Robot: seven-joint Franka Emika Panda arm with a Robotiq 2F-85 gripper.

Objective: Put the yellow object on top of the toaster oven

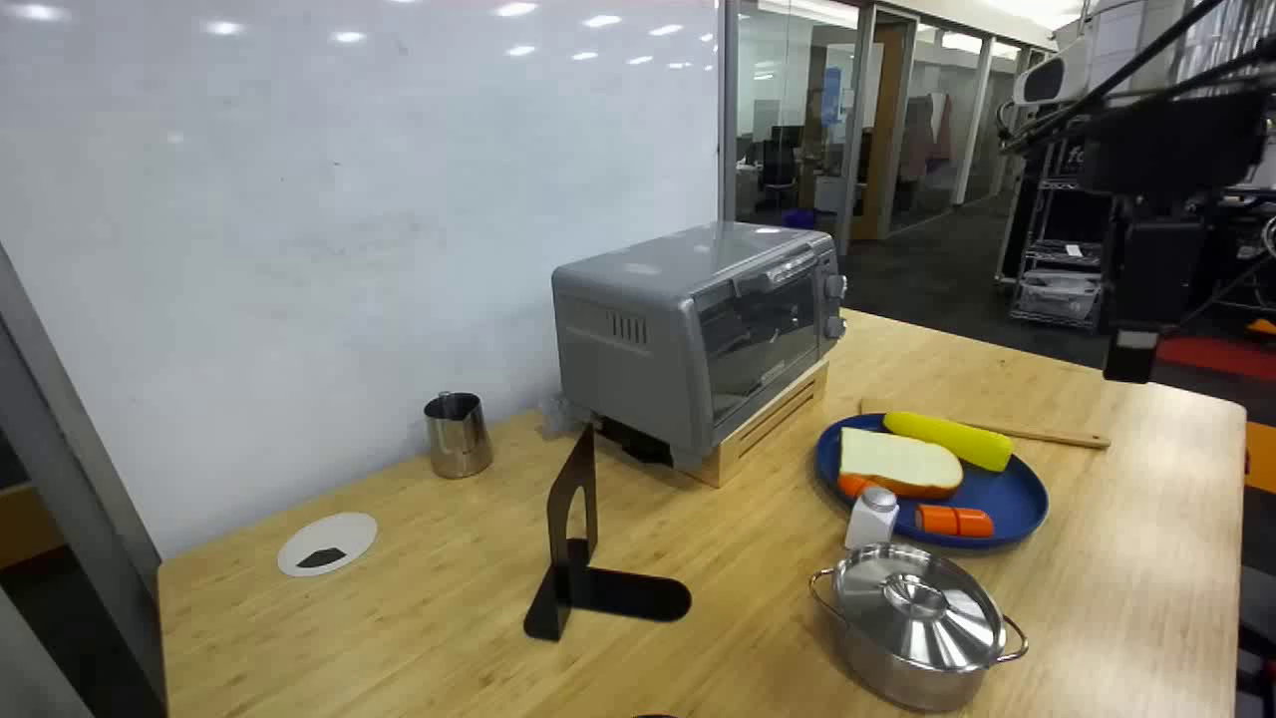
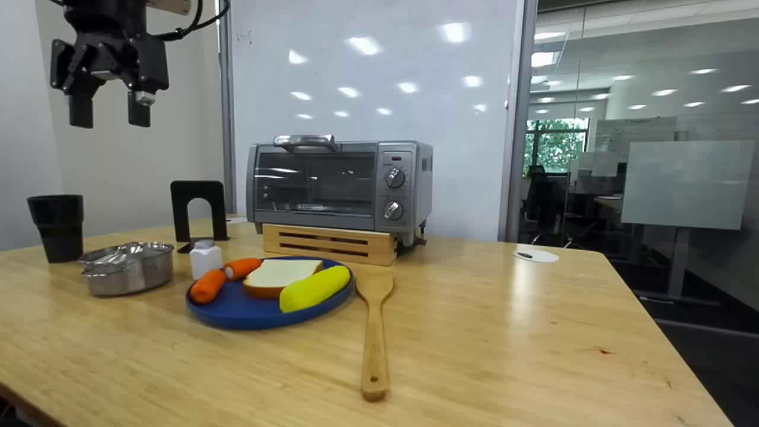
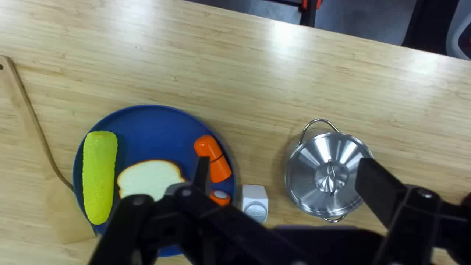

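The yellow object is a corn cob that lies on the blue plate (image 1: 1025,504) in both exterior views (image 1: 947,439) (image 2: 315,289). It also shows at the left of the wrist view (image 3: 98,176). The grey toaster oven (image 1: 628,334) stands on a slotted wooden stand against the white wall, also in an exterior view (image 2: 317,185). Its top (image 1: 688,261) is bare. It is out of the wrist view. My gripper (image 2: 110,112) hangs high above the table, open and empty. In the wrist view, its fingers (image 3: 283,176) are wide apart, over the plate's edge and the pot.
A bread slice (image 3: 151,178) and orange carrot pieces (image 3: 213,158) share the plate. A white shaker (image 3: 255,202) and a lidded steel pot (image 3: 327,175) stand beside it. A wooden spatula (image 2: 375,338), black bookend (image 1: 573,558), steel cup (image 1: 459,436) and black cup (image 2: 57,228) are around.
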